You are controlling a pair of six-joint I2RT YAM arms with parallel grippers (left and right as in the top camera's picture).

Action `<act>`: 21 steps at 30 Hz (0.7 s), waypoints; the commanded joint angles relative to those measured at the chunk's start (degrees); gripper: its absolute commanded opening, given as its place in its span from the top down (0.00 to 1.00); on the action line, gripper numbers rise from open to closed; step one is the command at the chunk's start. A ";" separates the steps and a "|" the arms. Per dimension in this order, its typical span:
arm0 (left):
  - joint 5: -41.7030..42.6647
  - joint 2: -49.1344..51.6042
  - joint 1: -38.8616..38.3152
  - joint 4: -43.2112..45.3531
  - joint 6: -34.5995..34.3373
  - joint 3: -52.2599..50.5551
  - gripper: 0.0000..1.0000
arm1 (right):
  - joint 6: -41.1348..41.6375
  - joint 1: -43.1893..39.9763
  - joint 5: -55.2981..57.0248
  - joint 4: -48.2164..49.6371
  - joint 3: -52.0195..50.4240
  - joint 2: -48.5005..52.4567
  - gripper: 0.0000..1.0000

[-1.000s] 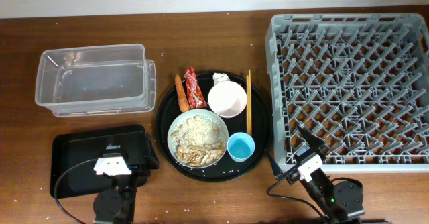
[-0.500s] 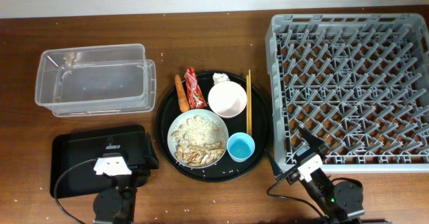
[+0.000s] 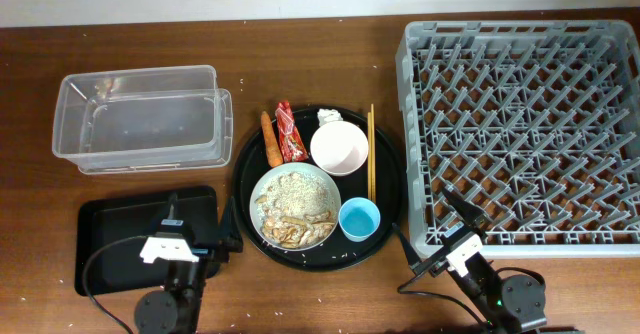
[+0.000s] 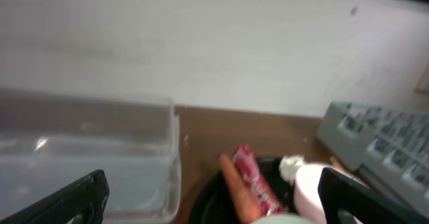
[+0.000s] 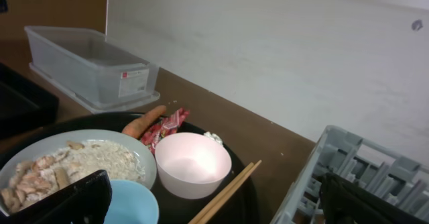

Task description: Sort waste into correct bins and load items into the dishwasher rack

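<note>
On the round black tray point(image 3: 388, 214) lie an orange carrot piece point(image 3: 270, 140), a red wrapper point(image 3: 290, 132), a white tissue point(image 3: 328, 117), a white bowl point(image 3: 339, 148), chopsticks point(image 3: 371, 152), a blue cup point(image 3: 359, 219) and a plate point(image 3: 295, 206) of rice scraps. The clear tub point(image 3: 140, 119) is at the back left, the black bin tray point(image 3: 120, 229) at the front left, and the grey rack point(image 3: 525, 134) on the right. My left gripper point(image 3: 201, 226) point(image 4: 211, 184) is open and empty over the bin tray's right end. My right gripper point(image 3: 440, 236) point(image 5: 214, 184) is open and empty at the rack's front left corner.
The right wrist view shows the bowl point(image 5: 193, 163), chopsticks point(image 5: 224, 194), cup point(image 5: 131, 204) and plate point(image 5: 74, 160) close ahead, with the rack's corner point(image 5: 322, 163) on the right. A white wall runs along the table's far edge. Cables trail from both arms at the front edge.
My left arm has shifted slightly toward the front, and its fingers now show spread apart. My right arm has barely moved. The objects have not moved.
</note>
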 commanded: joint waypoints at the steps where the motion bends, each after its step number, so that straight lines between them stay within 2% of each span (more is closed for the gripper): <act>1: 2.54 -0.04 0.35 1.66 2.64 4.98 0.01 | 9.40 -0.11 4.15 -0.33 3.69 0.24 0.02; 4: 2.03 9.60 0.39 -11.23 5.66 20.79 0.01 | 10.32 -0.11 10.82 -13.51 17.57 8.11 0.02; 7: 3.61 34.86 0.39 -30.14 5.62 46.07 0.01 | 10.12 -0.11 10.78 -26.93 36.96 26.27 0.02; 8: 7.74 43.78 0.39 -35.54 5.64 55.34 0.01 | 10.10 -0.11 10.73 -35.28 47.15 36.41 0.02; 10: 18.25 55.04 0.39 -41.70 5.57 68.50 0.01 | 10.19 -0.11 8.50 -43.98 57.18 47.43 0.02; 12: 25.68 59.34 0.39 -42.73 5.44 71.73 0.01 | 10.34 -0.11 -1.42 -51.89 63.32 54.97 0.02; 14: 26.08 60.89 0.39 -42.77 5.42 71.71 0.01 | 10.32 -0.13 -3.82 -53.57 64.70 59.01 0.02; 16: 23.47 63.39 0.17 -44.37 4.39 71.71 0.01 | 12.44 -0.17 0.17 -52.57 64.70 61.26 0.01; 17: 20.52 66.71 -2.49 -48.15 3.91 71.71 0.01 | 18.60 -0.15 6.03 -52.02 64.70 62.05 0.02; 21: 7.69 80.91 -19.96 -56.68 3.93 71.71 0.01 | 35.41 -0.17 23.34 -54.27 64.70 62.38 0.02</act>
